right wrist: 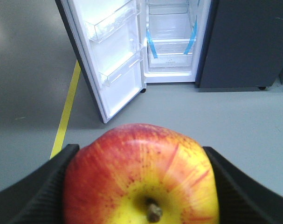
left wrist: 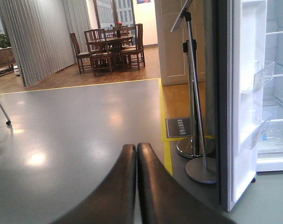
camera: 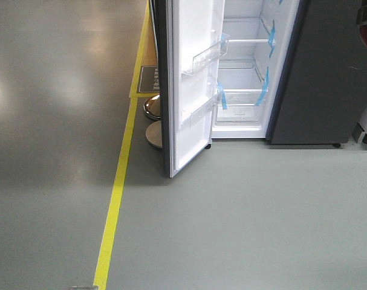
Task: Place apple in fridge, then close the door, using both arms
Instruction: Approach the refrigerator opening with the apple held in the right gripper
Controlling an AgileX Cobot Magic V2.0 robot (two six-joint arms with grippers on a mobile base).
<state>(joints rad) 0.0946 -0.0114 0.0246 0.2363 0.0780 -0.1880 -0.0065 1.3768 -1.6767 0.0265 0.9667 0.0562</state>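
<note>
Sitting clamped between the right tool's (right wrist: 140,150) ridged pads (right wrist: 41,193), the apple (right wrist: 141,177), its underside cut off, faces the open fridge (right wrist: 171,28) and swung-out door (right wrist: 118,60) across the floor (right wrist: 202,121), while the left tool's (left wrist: 136,151) fingers (left wrist: 115,191) press together, empty.

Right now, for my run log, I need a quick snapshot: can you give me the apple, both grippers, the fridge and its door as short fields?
apple: held in right gripper, stem toward the wrist camera
right gripper: shut on apple
left gripper: shut, empty
door: wide open, bins look empty
fridge: some way ahead, blue tape inside
task stage: apple not yet inside
</note>
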